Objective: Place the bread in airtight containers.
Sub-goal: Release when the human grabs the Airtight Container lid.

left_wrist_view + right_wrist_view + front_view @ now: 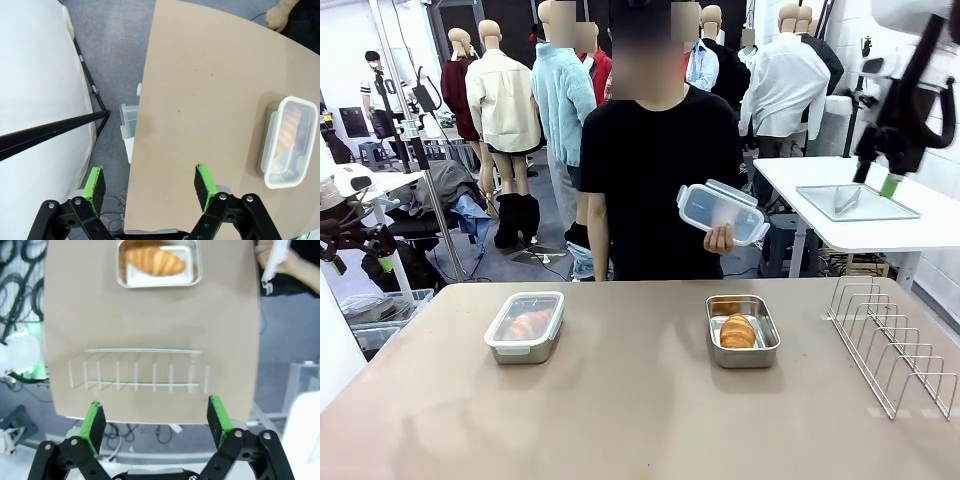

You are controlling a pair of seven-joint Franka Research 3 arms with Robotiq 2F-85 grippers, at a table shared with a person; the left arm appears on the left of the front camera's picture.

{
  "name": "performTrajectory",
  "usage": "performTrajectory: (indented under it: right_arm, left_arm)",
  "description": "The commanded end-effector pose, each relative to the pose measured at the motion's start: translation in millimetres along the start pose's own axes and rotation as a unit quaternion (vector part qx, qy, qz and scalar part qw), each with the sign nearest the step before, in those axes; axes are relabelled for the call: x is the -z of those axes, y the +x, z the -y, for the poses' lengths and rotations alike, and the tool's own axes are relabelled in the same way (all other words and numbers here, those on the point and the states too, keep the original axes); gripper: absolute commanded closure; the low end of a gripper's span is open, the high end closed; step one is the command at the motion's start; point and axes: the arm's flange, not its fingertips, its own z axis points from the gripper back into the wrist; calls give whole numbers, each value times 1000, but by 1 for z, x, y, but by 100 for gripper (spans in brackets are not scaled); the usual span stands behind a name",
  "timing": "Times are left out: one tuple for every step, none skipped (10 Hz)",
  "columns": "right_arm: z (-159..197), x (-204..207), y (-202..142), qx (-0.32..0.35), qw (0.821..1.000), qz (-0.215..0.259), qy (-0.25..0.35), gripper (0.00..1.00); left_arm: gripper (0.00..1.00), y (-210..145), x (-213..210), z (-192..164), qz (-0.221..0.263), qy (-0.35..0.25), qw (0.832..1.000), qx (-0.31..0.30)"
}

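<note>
Table: a tan surface is carrying two tins and a rack.
Open tin: it is sitting right of the table's middle with no lid on, and is also showing at 12 o'clock in the right wrist view.
Croissant: it is lying inside the open tin, touching its floor.
Closed tin: it is standing at about 9 o'clock from the open tin, well apart, wearing a clear lid, with a golden roll showing through.
Spare lid: the person's hand is holding it up at the far side, above and behind the open tin.
Wire rack: it is resting at 3 o'clock from the open tin, near the table's edge.
Left gripper: its jaws are standing wide with nothing between them, off the table's corner; the closed tin is lying at 2 o'clock from it.
Right gripper: its jaws are spread wide and empty, hanging high above the rack.
</note>
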Motion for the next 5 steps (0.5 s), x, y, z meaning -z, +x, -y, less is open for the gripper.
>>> performTrajectory:
  right_arm:
    - [-24, 30, -13, 10, 999, 30, 9, 0]
    - [-31, 37, -18, 11, 999, 33, 4, 0]
    - [-39, 42, -23, 11, 999, 41, -2, 0]
    - [-42, 46, -25, 4, 999, 42, -8, 0]
    - [-28, 34, -28, 19, 999, 29, 19, 0]
  left_arm:
    - [8, 0, -1, 1, 1, 6, 1000, -3]
    - [8, 0, -1, 1, 1, 6, 1000, -3]
    - [8, 0, -1, 1, 1, 6, 1000, -3]
    - [8, 0, -1, 1, 1, 6, 1000, -3]
    - [8, 0, -1, 1, 1, 6, 1000, -3]
